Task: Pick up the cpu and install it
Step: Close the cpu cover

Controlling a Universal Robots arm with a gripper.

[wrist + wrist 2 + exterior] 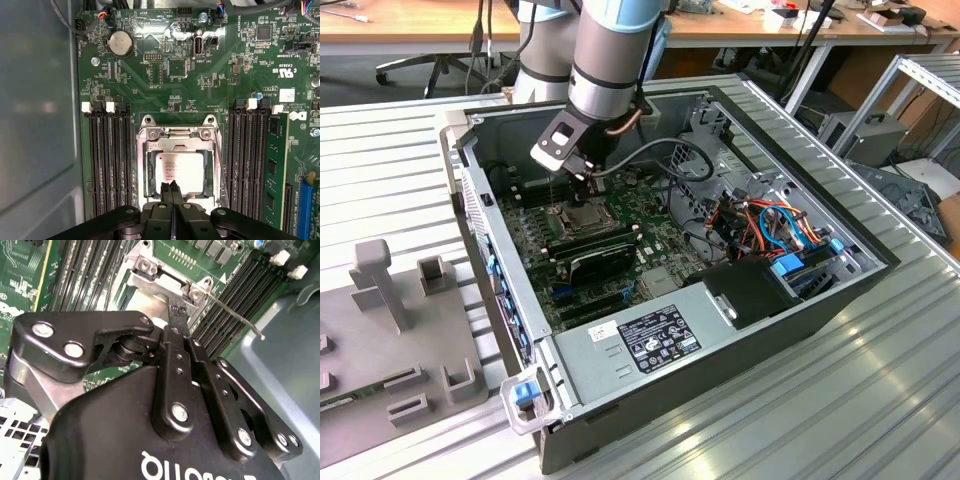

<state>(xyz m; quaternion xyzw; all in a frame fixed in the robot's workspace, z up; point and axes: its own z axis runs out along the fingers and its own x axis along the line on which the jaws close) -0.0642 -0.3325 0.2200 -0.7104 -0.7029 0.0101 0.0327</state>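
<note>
the cpu, a thin flat square with a pale silver face, lies level just beyond the gripper's closed fingertips, which overlap its near edge.

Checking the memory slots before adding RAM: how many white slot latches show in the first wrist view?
4: one white latch, a second beside it, on one side of the CPU socket; a third and fourth across it. More may hide behind the pincer.
</note>
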